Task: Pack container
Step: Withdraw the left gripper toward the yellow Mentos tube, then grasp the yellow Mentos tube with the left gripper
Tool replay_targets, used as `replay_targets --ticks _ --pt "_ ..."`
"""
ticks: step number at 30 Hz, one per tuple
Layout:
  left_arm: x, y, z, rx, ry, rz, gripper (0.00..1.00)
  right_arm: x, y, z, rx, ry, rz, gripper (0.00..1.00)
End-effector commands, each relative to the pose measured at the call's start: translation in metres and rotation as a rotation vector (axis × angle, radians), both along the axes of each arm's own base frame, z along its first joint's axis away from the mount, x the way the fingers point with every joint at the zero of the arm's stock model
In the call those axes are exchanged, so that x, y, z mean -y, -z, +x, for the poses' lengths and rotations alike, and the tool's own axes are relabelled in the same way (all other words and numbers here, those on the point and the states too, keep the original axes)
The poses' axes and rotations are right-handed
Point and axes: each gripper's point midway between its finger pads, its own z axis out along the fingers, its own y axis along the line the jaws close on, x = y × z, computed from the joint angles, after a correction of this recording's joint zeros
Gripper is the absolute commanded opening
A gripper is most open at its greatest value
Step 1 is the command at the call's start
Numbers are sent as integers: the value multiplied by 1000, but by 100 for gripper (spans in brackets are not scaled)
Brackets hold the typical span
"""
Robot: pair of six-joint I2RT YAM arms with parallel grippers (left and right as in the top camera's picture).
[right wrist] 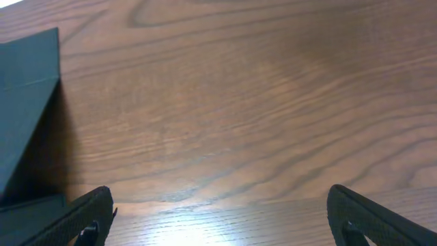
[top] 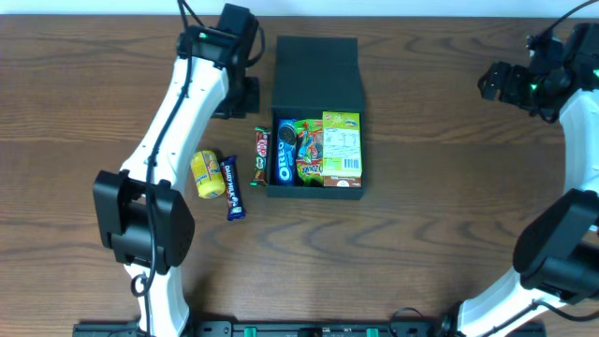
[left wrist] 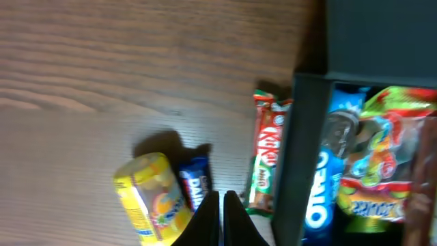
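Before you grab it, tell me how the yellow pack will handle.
The yellow pack looks rounded and puffy, so it may roll when nudged and squash a little under a grip. Its wrapper looks glossy, so it is probably somewhat slippery. It seems to lie against the Dairy Milk bar, so a push would likely shove that bar too.

Container in all 3 views, wrists close

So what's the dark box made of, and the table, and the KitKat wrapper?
The box looks like stiff cardboard, matte: flat panels, sharp folds, no shine. The table looks like wood or wood-look laminate: grain streaks, soft glare. The KitKat wrapper looks like thin glossy plastic film, probably: crinkled end.
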Motion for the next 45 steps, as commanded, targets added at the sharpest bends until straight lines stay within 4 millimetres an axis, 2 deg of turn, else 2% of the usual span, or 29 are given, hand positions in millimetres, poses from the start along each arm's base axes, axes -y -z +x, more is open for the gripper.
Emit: replay_targets --ticks 1,6,10,12,16,19,22,23,24,25,29,36,45 --pt "-6 -4 0 4 102 64 6 -20 3 2 -4 -41 58 99" --pt "-14 -3 -11 -47 158 113 6 -39 5 1 -24 -77 71 99" --pt "-16 -6 -16 -60 146 73 6 -61 5 4 -25 -123 70 99" --pt "-24 -14 -17 -45 128 69 6 -74 4 6 -23 -152 68 99" --pt "-38 -19 -27 -6 112 42 6 -86 4 8 -18 -179 66 99" --pt "-57 -9 -41 9 71 40 6 -87 2 12 -4 -181 63 99" --pt "-68 14 -53 -18 35 18 6 -88 0 15 10 -169 69 99" --pt "-67 23 -57 -36 12 0 12 -88 -1 16 12 -171 68 99" --pt "-67 30 -60 -48 -4 -5 49 -88 -1 16 12 -171 68 99" --pt "-67 35 -61 -56 -19 -6 94 -88 0 15 10 -171 68 99" --pt "-68 57 -71 -89 -124 -19 96 -89 2 11 -11 -170 73 99" --pt "-70 86 -84 -116 -200 -25 96 -89 3 10 -18 -170 75 99" --pt "-70 99 -84 -99 -258 -37 96 -89 3 9 -19 -170 75 99"
